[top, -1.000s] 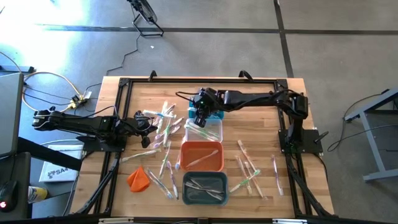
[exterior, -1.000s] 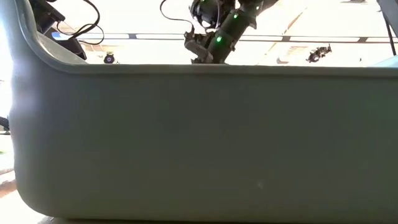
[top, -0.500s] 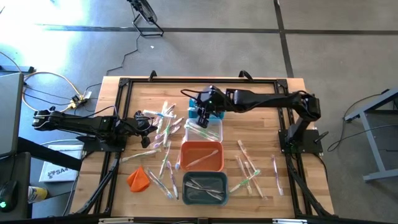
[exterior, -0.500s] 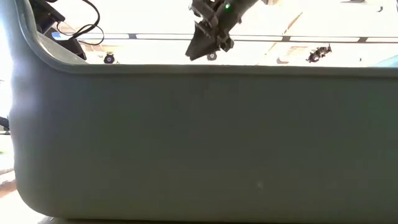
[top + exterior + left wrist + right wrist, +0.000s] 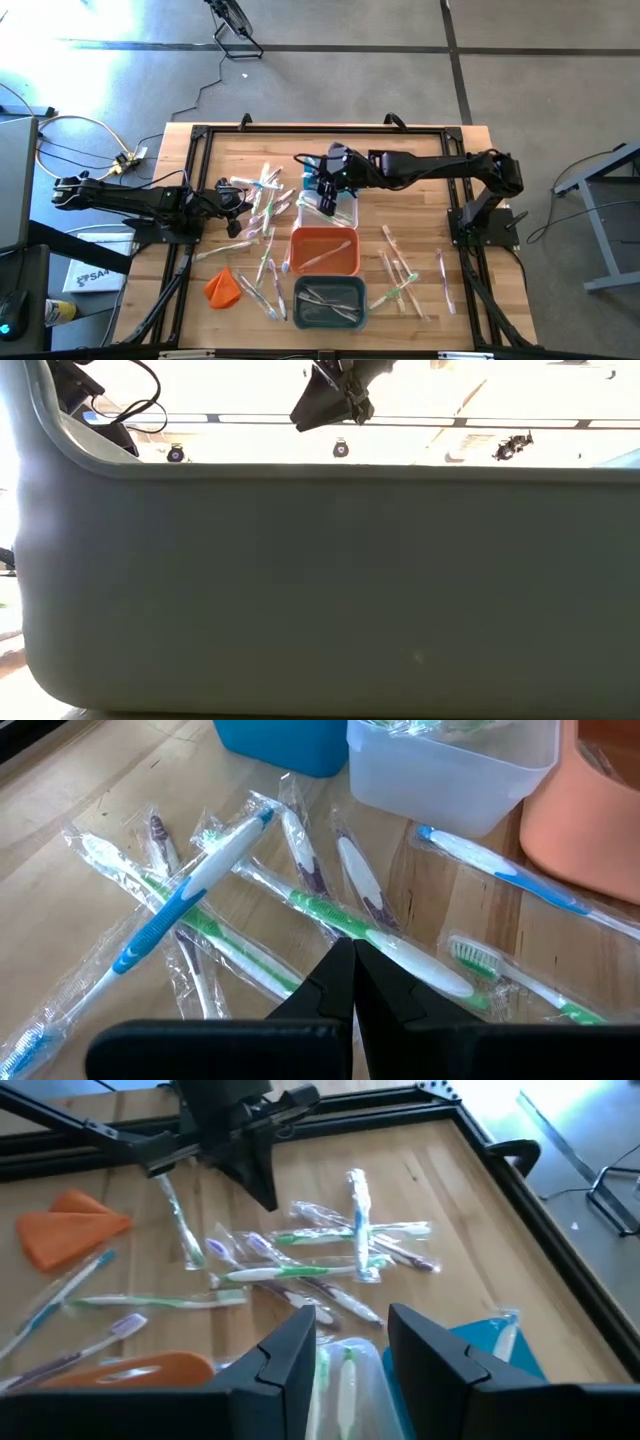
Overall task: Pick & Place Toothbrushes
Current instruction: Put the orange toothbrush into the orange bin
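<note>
Only one legible mark: a white box or sheet (image 5: 88, 276) on the floor beside the table's left edge bears dark printed letters reading roughly "SAMS", the rest cut off or too small to make out. Toothbrush wrappers in the left wrist view (image 5: 190, 890) are clear film with no print that can be read. Bins, table frame and arms carry no lettering that can be made out in any view.
</note>
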`<state>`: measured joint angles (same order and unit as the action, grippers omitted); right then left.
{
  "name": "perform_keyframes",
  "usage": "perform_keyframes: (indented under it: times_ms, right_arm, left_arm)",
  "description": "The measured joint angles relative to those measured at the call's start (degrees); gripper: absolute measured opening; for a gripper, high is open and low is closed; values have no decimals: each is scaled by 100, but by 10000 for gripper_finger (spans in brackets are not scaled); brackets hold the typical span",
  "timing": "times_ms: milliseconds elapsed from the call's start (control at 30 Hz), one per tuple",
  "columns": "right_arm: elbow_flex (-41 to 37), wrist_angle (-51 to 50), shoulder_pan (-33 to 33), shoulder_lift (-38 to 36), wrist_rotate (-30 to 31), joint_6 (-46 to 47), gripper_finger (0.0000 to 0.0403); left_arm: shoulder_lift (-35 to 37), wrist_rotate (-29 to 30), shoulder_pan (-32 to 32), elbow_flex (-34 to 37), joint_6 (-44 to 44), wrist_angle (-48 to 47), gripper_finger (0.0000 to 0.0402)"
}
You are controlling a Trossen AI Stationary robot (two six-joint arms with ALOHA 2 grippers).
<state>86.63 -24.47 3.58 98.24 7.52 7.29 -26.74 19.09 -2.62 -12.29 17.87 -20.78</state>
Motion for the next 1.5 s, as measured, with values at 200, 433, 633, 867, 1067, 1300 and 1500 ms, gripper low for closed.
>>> perform_keyframes:
  times_ms: [200, 433, 633, 867, 1067, 1300, 1500]
  right_arm:
    - [0, -3, -105, 2, -8, 438, 121]
    - [0, -6, -222, 2, -10, 452, 121]
    - [0, -6, -332, 2, -22, 451, 121]
    - [0, -95, -475, 4, -56, 471, 121]
    - [0, -365, -551, 7, -255, 963, 121]
    - [0, -1050, -551, 10, -507, 1707, 121]
    - [0, -1254, -686, 11, -499, 1845, 121]
  left_arm:
    - [0, 0, 0, 0, 0, -2, 0]
    - [0, 0, 0, 0, 0, -1, 0]
    - [0, 0, 1, 0, 0, 0, 0]
    - [0, 0, 1, 4, 0, -2, 0]
    - [-2, 2, -1, 4, 0, -2, 0]
    - [-2, 2, -1, 4, 0, -46, 0]
    - [0, 4, -1, 4, -94, -43, 0]
